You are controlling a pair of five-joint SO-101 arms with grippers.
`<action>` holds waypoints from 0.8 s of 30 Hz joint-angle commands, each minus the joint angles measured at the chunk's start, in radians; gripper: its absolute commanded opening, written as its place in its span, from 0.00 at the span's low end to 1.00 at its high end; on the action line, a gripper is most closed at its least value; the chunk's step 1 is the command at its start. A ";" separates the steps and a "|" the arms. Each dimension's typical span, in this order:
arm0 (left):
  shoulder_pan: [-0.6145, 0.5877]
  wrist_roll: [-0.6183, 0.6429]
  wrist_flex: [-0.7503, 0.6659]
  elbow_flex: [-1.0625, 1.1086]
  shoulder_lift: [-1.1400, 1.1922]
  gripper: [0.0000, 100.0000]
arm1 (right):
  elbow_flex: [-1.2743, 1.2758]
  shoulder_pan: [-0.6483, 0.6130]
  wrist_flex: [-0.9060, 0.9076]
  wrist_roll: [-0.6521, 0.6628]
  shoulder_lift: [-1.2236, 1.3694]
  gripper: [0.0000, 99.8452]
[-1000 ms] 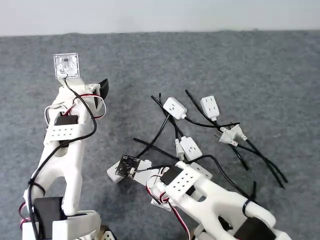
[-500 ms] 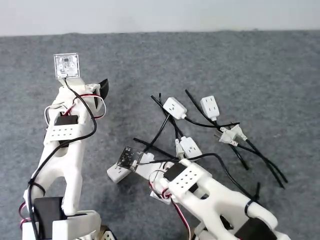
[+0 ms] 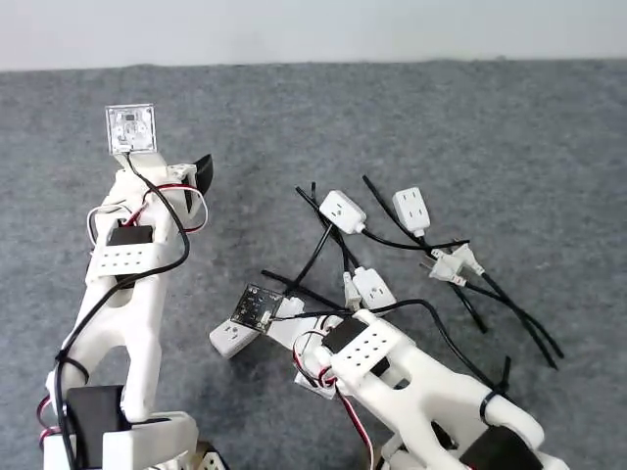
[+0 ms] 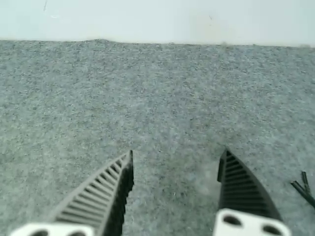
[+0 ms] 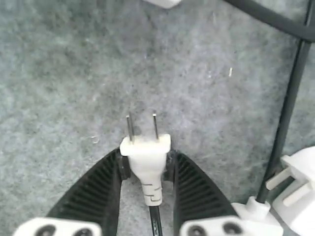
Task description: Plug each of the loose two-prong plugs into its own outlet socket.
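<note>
My right gripper [image 5: 146, 164] is shut on a white two-prong plug [image 5: 145, 150], whose prongs point away over the grey carpet. In the high view the right arm [image 3: 377, 357] sits low at centre, beside a white outlet socket [image 3: 231, 337]. Three more sockets lie farther off: one [image 3: 342, 211], another [image 3: 410, 210] and a third [image 3: 373, 288]. A loose plug [image 3: 448, 266] rests to the right among black cords. A further plug [image 5: 294, 183] lies close to my right gripper. My left gripper [image 4: 177, 162] stands open over bare carpet at the far left [image 3: 181, 168].
Black cords [image 3: 323, 245] cross the middle of the carpet and trail off to the right [image 3: 519, 318]. One cord [image 5: 290, 98] runs just beside the held plug. A pale wall [image 3: 313, 29] borders the far edge of the carpet.
The right arm's wrist has turned and shifted slightly away from the table's near edge, its camera board now tilted. The left arm has kept still.
</note>
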 commanded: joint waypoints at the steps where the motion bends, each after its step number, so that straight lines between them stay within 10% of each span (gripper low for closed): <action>1: 0.043 -0.021 0.008 -0.038 -0.003 0.27 | -0.034 0.071 0.008 0.014 -0.044 0.01; 24: 0.311 -0.112 0.321 -0.018 -0.236 0.27 | -0.301 0.430 0.039 0.078 -0.308 0.01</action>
